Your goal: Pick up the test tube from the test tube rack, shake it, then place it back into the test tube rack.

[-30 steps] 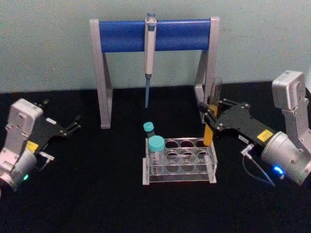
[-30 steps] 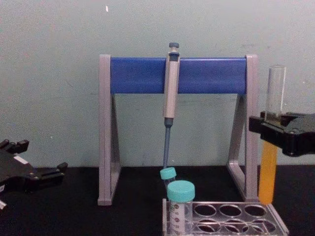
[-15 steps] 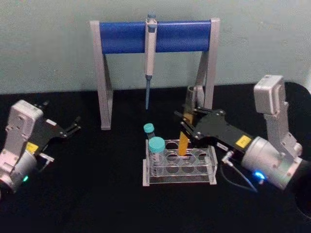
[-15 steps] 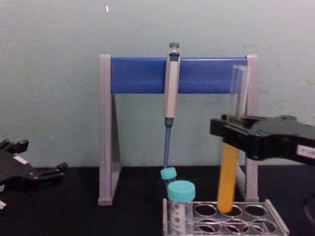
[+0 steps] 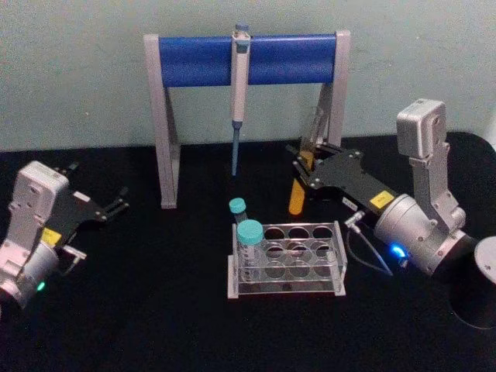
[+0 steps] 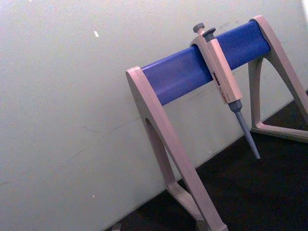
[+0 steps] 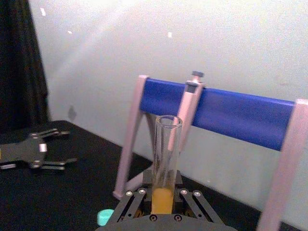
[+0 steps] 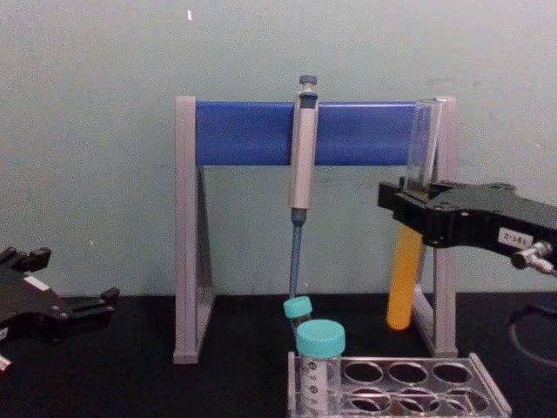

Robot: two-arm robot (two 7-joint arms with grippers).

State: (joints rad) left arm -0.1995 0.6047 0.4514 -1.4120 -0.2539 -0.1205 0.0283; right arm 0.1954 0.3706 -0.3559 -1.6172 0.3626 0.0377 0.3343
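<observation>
The test tube [image 5: 297,192] is a tall clear glass tube with orange-yellow liquid in its lower half. My right gripper [image 5: 304,166] is shut on its middle and holds it slightly tilted in the air, behind and above the test tube rack [image 5: 287,284]. In the chest view the test tube [image 8: 402,287] sticks out above and below the right gripper [image 8: 409,207], its lower end a little above the rack [image 8: 431,384]. The right wrist view shows the tube [image 7: 164,154] rising between the right gripper [image 7: 163,198] fingers. My left gripper [image 5: 105,203] rests open at the far left of the table.
A wide teal-capped tube [image 5: 249,234] and a small teal-capped vial [image 5: 237,206] stand at the rack's left end. Behind the rack stands the grey-and-blue pipette stand [image 5: 194,59] with a pipette [image 5: 239,74] hanging from it; its right leg is close behind the held tube.
The right gripper carried the tube from the rack's right side to over its rear holes, then lifted it up and back. The tube now tilts. The left arm stayed still.
</observation>
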